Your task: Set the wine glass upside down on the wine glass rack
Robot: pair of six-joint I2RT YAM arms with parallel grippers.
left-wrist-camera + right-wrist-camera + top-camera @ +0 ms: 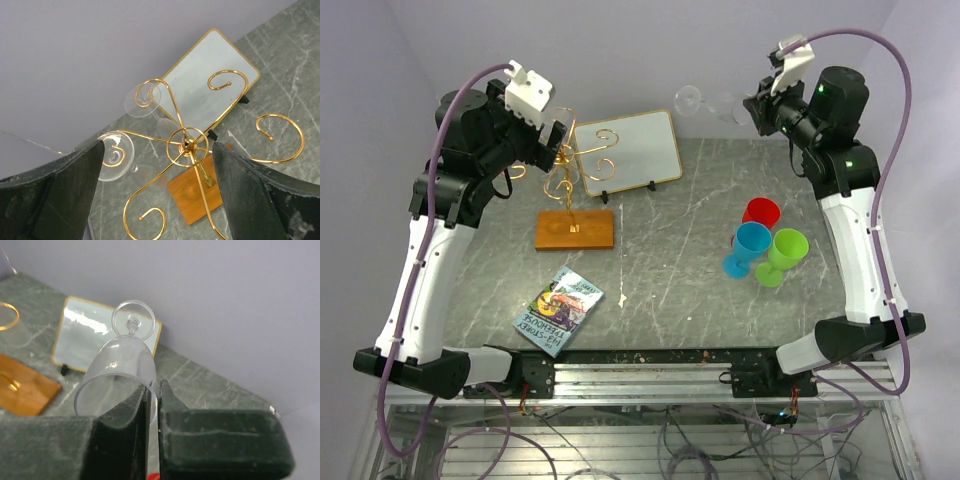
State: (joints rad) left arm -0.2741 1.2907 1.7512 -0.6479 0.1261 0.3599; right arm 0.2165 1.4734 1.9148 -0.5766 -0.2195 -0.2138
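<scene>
A clear wine glass (120, 362) is pinched by its rim wall in my right gripper (154, 395), stem and foot pointing away from it. In the top view this glass (705, 100) is held in the air at the table's back edge by the right gripper (757, 106). The gold wire rack (565, 165) stands on its wooden base (575, 230) at the back left. My left gripper (160, 200) is open and empty just above the rack's hub (187, 145). Two other clear glasses hang on scroll arms, their feet (142, 100) showing on top.
A white gold-framed board (625, 148) leans behind the rack. Red (761, 213), blue (750, 245) and green (785, 252) plastic goblets stand at the right. A book (558, 310) lies near the front left. The purple wall is close behind.
</scene>
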